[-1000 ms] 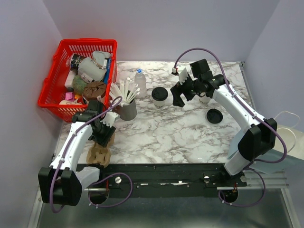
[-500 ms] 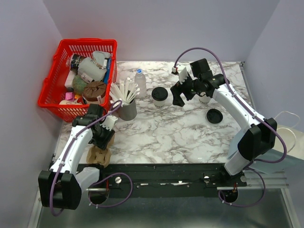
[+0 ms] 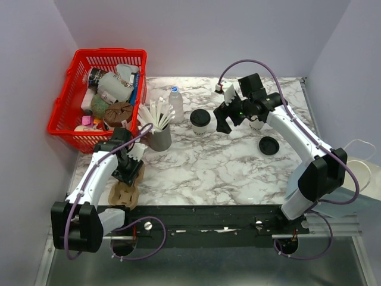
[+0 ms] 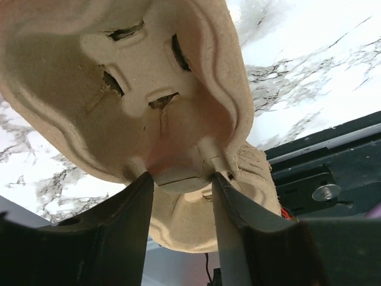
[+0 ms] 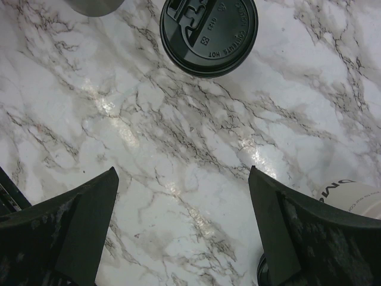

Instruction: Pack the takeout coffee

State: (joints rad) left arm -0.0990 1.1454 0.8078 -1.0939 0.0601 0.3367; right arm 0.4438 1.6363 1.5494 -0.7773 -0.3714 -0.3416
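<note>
A coffee cup [image 3: 200, 121] with a black lid stands at the table's middle back; its lid shows in the right wrist view [image 5: 208, 36]. A second cream cup [image 3: 257, 124] stands partly hidden under the right arm, and its side shows at the edge of the right wrist view [image 5: 351, 196]. A loose black lid [image 3: 269, 145] lies to the right. My right gripper [image 3: 224, 125] is open and empty above bare marble [image 5: 184, 226], right of the lidded cup. My left gripper [image 3: 127, 171] is closing on the ridge of a brown pulp cup carrier [image 3: 122, 193], seen close in the left wrist view [image 4: 149, 89].
A red basket [image 3: 65, 101] full of assorted items stands at the back left. A grey cup of white straws [image 3: 158, 136] and a clear water bottle [image 3: 175, 101] stand left of the lidded cup. The carrier sits at the table's front left edge, by the black rail [image 3: 238, 226].
My left arm has shifted slightly, closing on the carrier. The right arm has barely moved.
</note>
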